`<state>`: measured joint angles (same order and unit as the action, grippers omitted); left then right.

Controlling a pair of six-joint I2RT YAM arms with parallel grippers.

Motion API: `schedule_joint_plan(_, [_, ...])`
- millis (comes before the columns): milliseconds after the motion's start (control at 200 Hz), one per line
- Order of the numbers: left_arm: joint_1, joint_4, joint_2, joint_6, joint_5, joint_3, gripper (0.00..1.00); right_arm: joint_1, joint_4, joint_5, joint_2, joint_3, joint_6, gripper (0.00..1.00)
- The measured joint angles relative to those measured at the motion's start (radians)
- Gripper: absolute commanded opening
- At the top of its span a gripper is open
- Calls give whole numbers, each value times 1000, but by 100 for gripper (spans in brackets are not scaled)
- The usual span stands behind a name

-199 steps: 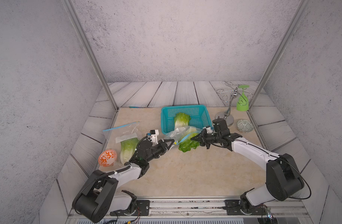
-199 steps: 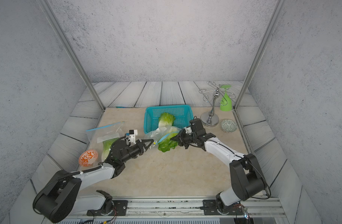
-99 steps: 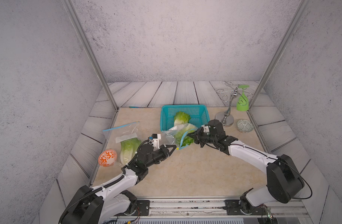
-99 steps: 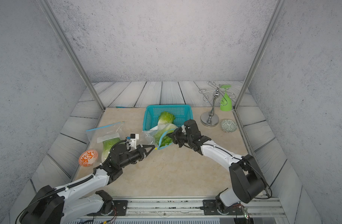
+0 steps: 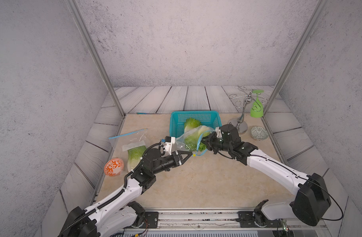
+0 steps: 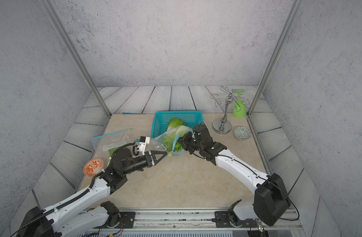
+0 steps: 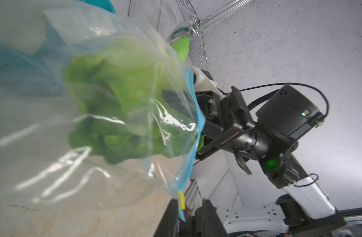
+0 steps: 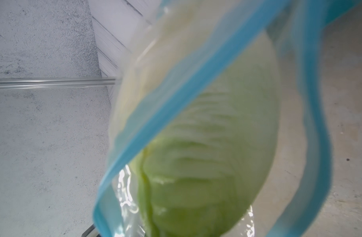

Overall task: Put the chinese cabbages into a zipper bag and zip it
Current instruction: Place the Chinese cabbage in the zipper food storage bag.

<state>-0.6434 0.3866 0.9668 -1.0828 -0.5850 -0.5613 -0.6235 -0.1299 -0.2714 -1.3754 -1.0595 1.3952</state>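
A clear zipper bag [image 5: 183,143] with a blue zip strip [image 8: 176,102] hangs off the table, its mouth facing my right gripper [image 5: 206,142]. That gripper is shut on a chinese cabbage [image 5: 193,137], most of which lies inside the bag; its fingers are hidden in the right wrist view. My left gripper [image 7: 189,203] stands open at the bag's lower corner, with the strip end and yellow slider [image 7: 181,198] between its parted fingers. A second cabbage [image 5: 191,123] lies in the teal basket [image 5: 196,116]. A third cabbage [image 5: 134,157] lies in another zipper bag [image 5: 132,139] flat on the left.
An orange patterned bowl [image 5: 113,167] sits near the left table edge. At the back right stand a chrome goblet rack [image 5: 240,125] with a green upturned goblet [image 5: 256,107], and a small patterned bowl [image 5: 259,133]. The metal frame posts flank the table.
My right gripper has lifted the cabbage, which now lies further inside the bag. The left gripper has moved right with the bag's corner, and its jaws, shut before, have parted.
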Motion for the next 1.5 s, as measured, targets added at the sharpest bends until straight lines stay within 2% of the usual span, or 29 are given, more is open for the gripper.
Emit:
schedule_joint_plan(85, [-3,-107,-16,56,-64,-78,39,2,-93,25,0,-3,-56,2])
schedule_joint_plan(200, [-3,-229,-46,126,-137,-159,39,3,-244,39,-3,-47,-158,1])
schedule_joint_plan(300, [1,-341,-46,185,-153,-212,39,3,-364,36,-26,-142,-267,0])
schedule_joint_plan(430, [14,-527,43,291,-121,-320,41,0,-467,25,-81,-244,-393,1])
schedule_joint_plan(606, [14,-661,202,397,-98,-436,58,-10,-586,25,-96,-262,-486,2])
schedule_joint_plan(821, [-1,-760,308,496,-73,-537,59,-20,-628,29,-100,-291,-525,2])
schedule_joint_plan(1351, [-45,-720,477,498,-77,-580,48,-52,-631,29,-128,-293,-532,4])
schedule_joint_plan(1436, [-47,-696,493,488,-77,-580,42,-56,-630,30,-134,-293,-532,6])
schedule_joint_plan(1501, [-48,-685,503,476,-77,-580,31,-56,-632,31,-142,-293,-531,7])
